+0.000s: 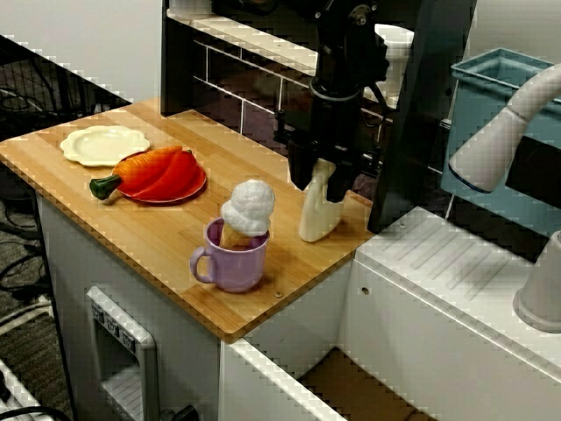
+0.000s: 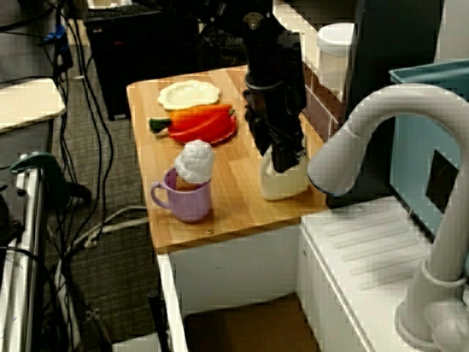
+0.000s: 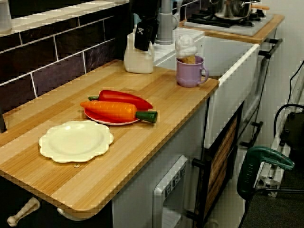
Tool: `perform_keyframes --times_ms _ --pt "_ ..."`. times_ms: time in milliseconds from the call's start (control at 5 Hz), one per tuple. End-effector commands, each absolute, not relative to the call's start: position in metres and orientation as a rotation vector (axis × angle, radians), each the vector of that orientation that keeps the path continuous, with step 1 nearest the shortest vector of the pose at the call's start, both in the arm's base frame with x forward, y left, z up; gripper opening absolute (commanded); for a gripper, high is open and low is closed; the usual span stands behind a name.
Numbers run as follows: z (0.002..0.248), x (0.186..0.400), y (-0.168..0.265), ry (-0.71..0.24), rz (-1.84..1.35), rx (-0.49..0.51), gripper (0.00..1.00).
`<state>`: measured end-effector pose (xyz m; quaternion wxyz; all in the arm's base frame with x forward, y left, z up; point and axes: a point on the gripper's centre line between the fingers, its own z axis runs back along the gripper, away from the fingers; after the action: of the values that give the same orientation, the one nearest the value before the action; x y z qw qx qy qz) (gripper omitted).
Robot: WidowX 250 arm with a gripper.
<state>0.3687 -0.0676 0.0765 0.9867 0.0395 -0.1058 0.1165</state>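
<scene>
The view from the side: a cream-white plastic bottle [image 1: 316, 219], upright on the wooden desk [image 1: 166, 237], is pinched at its top by the black gripper [image 1: 323, 181].

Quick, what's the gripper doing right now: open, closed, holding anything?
Gripper: closed on the top of the white bottle, which stands upright on the wooden counter.

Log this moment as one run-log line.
end effector: at top of white bottle, grip unclear | beside: purple mug holding ice-cream cone
</scene>
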Motion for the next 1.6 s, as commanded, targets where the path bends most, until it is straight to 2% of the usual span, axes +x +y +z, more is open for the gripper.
perform_keyframes --times_ms 0,800,1000,1200,1400 --pt "0.125 0.360 -0.048 -0.258 0.238 -0.010 0.00" --pt "0.167 0.334 -0.026 -0.233 0.228 -0.129 0.00" --pt "0.179 0.325 -0.020 -0.246 0.217 -0.117 0.00" --pt "0.183 0.314 -0.019 -0.282 0.168 -0.045 0.00" --pt "0.188 0.302 -0.023 -0.281 0.112 -0.010 0.00"
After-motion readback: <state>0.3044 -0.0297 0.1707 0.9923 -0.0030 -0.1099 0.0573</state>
